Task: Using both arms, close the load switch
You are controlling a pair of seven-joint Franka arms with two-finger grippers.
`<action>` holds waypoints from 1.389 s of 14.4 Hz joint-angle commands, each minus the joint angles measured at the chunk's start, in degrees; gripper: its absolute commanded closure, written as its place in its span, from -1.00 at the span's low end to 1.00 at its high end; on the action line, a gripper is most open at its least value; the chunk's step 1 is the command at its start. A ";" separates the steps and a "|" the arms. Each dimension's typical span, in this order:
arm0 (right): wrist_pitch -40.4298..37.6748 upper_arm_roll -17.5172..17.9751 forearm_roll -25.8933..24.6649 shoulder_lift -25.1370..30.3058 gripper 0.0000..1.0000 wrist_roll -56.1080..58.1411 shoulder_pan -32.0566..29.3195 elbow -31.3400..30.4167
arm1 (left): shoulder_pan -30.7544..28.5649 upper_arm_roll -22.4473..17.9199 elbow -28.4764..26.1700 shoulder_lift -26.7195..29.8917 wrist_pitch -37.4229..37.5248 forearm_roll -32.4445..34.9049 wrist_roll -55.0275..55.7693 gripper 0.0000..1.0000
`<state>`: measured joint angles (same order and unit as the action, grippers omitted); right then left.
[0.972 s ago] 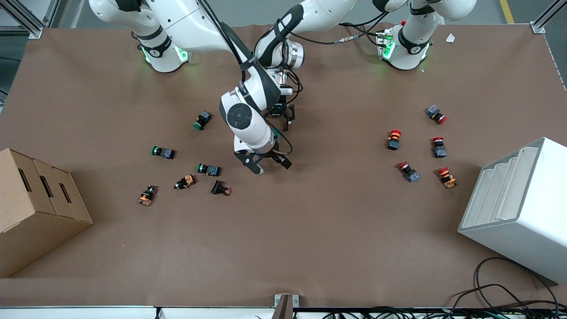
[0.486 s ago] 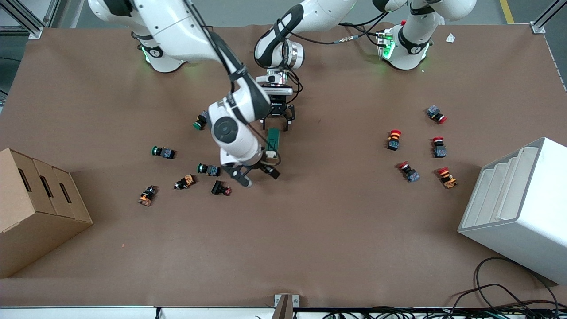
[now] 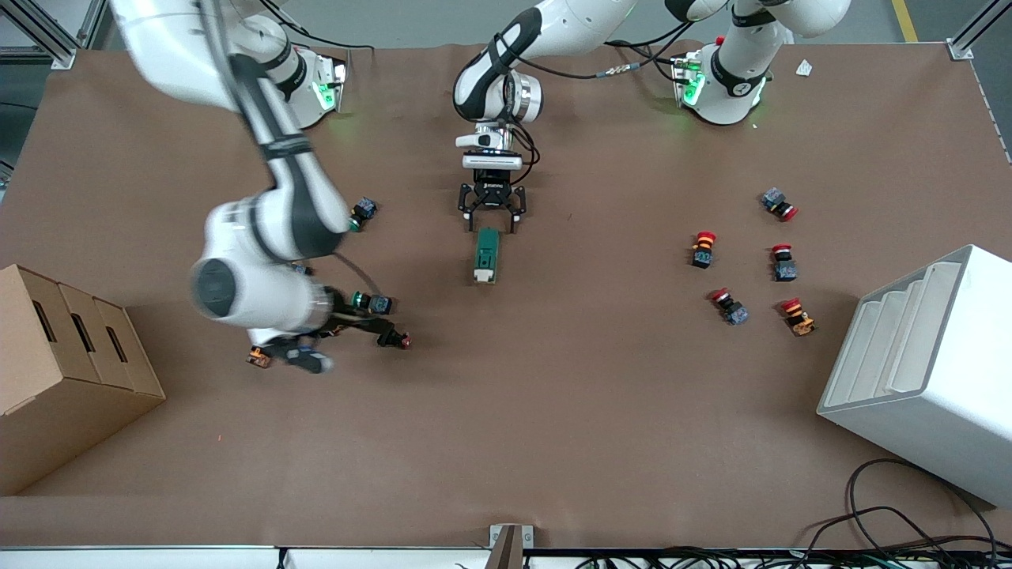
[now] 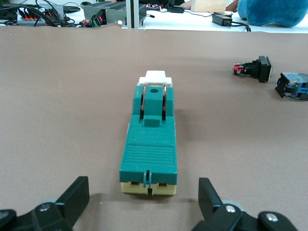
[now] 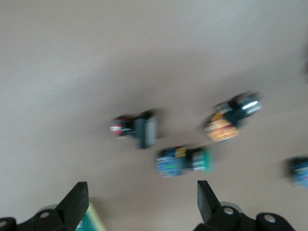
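You see the left gripper [image 3: 492,213] low over the table with fingers [image 4: 72,195] spread wide. The switch [image 3: 485,254] lies just past its tips, not touched, with bare table [image 3: 601,379] on both sides. The right gripper [image 3: 296,356] is also open, over the buttons [image 5: 183,161] (blurred, partly hidden under its arm).

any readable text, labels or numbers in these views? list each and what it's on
None can be read.
Load switch: no print visible on its green body or white lever.
Push buttons: any markings too small to read.
Right arm base: any mark too small to read.
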<state>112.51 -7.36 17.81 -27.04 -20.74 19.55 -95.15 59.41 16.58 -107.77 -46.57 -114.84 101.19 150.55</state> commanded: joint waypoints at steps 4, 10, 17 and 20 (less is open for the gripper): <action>-8.88 -0.37 -8.84 7.78 -1.00 20.63 -10.40 -2.23 | -1.05 0.38 4.14 2.62 -2.22 -11.61 -12.70 -0.99; -17.21 -0.46 -14.47 13.33 -1.00 28.39 -16.73 1.44 | -4.39 0.38 10.54 5.35 -4.07 -25.76 -33.26 -0.99; -29.10 -0.46 -18.07 12.89 -1.00 27.86 -18.06 15.61 | -13.78 0.38 24.27 8.68 -4.07 -47.90 -63.14 -1.00; -29.46 -0.29 -17.99 12.71 -1.00 28.21 -19.54 16.40 | -20.54 0.38 24.54 13.94 -4.07 -57.83 -78.34 -1.00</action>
<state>83.91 -8.77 0.89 -13.79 7.18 2.15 -79.79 42.54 16.57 -82.34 -36.46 -118.69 48.84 80.20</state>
